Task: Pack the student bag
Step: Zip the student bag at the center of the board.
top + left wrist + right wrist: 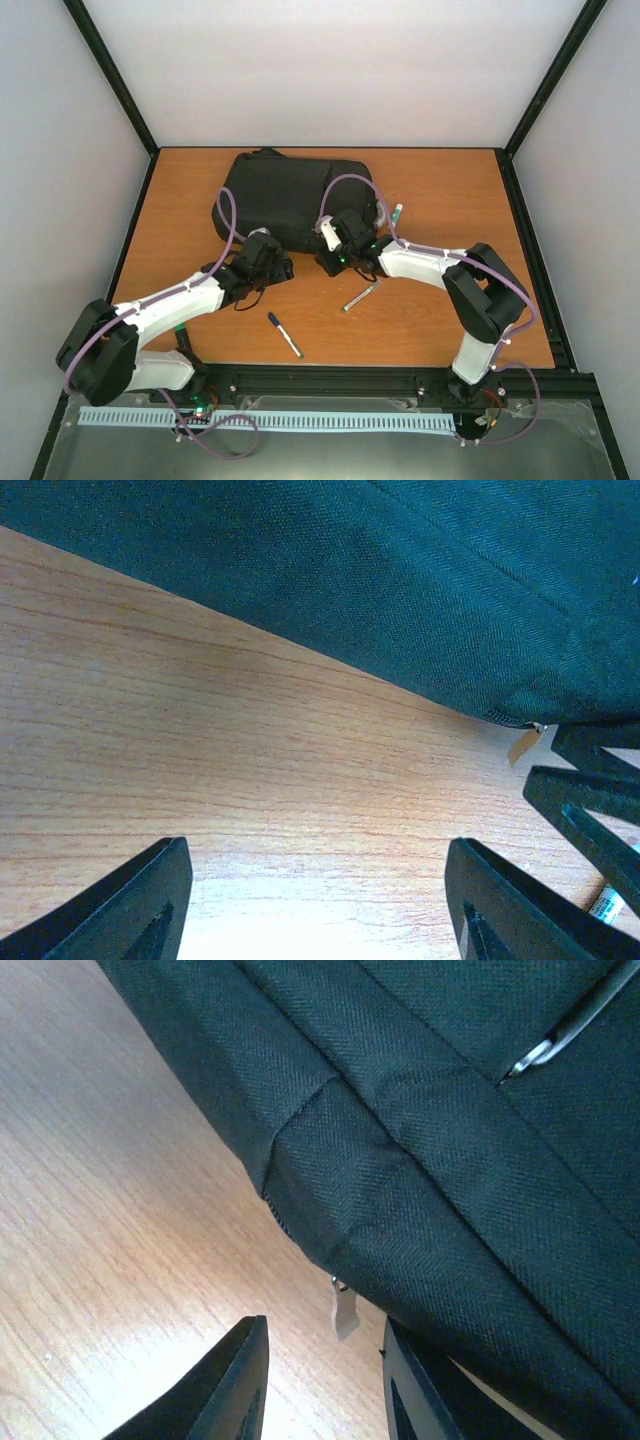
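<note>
In the top view, the student bag lies flat on the far middle of the table, its long side running across. Both arms reach to the bag's near edge. The left gripper sits just off the bag's near edge, a little left of its middle, low over the wood. The right gripper is at the near edge, close to the bag's middle (touching the fabric or just short of it; this view is too small to tell). 3 pens lie loose. A green-capped marker is just off the bag's right side. A clear pen lies near the bag's near edge, on the right gripper's near side. A blue-capped pen is farther from the bag, toward the arm bases.

In the left wrist view, the bag fills the top, its edge slanting down to the right. The left gripper's 2 fingers stand wide apart with only bare wood between them, holding nothing. At the right, the other arm's black fingers sit against the bag's hem beside a small pull tab.

In the right wrist view, the bag's seamed corner hangs over the wood. The pull tab dangles from the hem just above the narrow gap between the right gripper's 2 fingers. They stand slightly apart and are not clamped on it.
</note>
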Motion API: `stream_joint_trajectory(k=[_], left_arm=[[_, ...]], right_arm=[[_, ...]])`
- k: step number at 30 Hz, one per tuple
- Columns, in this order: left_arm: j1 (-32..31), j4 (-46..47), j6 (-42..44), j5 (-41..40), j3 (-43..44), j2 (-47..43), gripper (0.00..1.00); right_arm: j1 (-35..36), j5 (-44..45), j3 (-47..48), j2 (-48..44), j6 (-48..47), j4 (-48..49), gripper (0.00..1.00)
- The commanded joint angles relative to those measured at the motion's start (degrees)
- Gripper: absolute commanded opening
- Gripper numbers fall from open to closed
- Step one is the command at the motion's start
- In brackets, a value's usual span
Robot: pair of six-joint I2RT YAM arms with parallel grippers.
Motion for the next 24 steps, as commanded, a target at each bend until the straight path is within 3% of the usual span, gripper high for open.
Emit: stream_joint_trajectory(k=[1,11,17,20,24], left_arm=[[0.2,1.0,-1.0,-1.2,-0.3,-1.6,0.72],[0.2,0.8,-1.1,-2.1,-1.6,-3.2,0.73],[0.2,1.0,-1.6,-1.9,-2.0,-3.3,0.73],[0.2,1.6,-2.5,-1.8,-2.1,-3.4,0.73],[0.3,4.2,-6.7,-0.3,-2.7,-3.8,0.81]], right_arm=[[0.5,2.3,2.8,2.2,2.2,3.2,0.33],[0.8,4.5,4.9,5.5,2.0,1.0,0.27],[0.8,4.0,5.0,5.8,1.8,0.7,0.03],[0.8,2.6,4.8,4.8,1.4,-0.2,0.03],[0.9,-0.2,4.4,3.2,0.7,-2.1,0.03]])
